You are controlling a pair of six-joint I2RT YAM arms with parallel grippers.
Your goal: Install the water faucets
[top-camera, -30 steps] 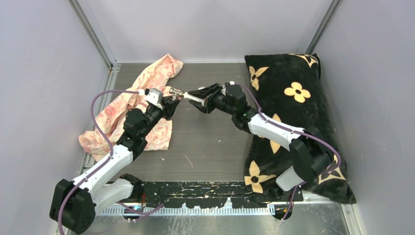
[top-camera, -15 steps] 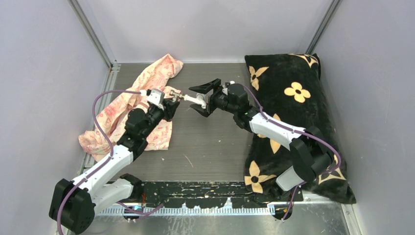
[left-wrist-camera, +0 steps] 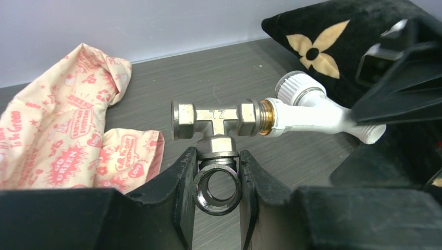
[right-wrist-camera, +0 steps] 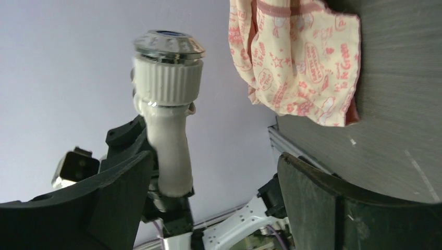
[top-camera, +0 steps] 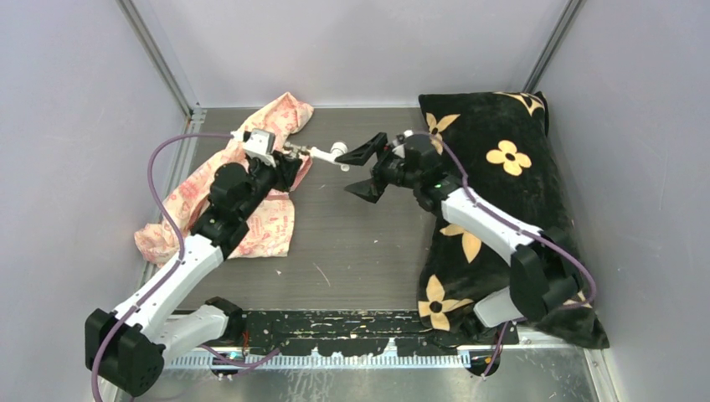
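We record the left gripper [left-wrist-camera: 216, 165] closed firmly on the lower collar of the metal tee fitting [left-wrist-camera: 211, 119], one finger on each side of the dark ring at the foot of the tee. The fitting is held clear above the table [top-camera: 352, 243], its crossbar level in the left wrist view. We find the white tap [left-wrist-camera: 312, 112] joined to the right-hand end of that crossbar at a brass-coloured nut, so that fitting and tap form one piece carried by the left arm alone. The tap's ribbed round knob sticks out to the side, and its free end points toward the right arm. The right gripper [top-camera: 349, 174] stands spread wide, holding nothing; in the right wrist view the tap's body rises close beside one finger, with the other finger well apart from it. We cannot tell whether that nearer finger touches the tap. Under and behind the left gripper, a pink-printed cloth [top-camera: 180, 209] lies crumpled along the left side of the table. A black cushion [top-camera: 486, 117] with pale flower shapes lies along the right side, under the right arm.
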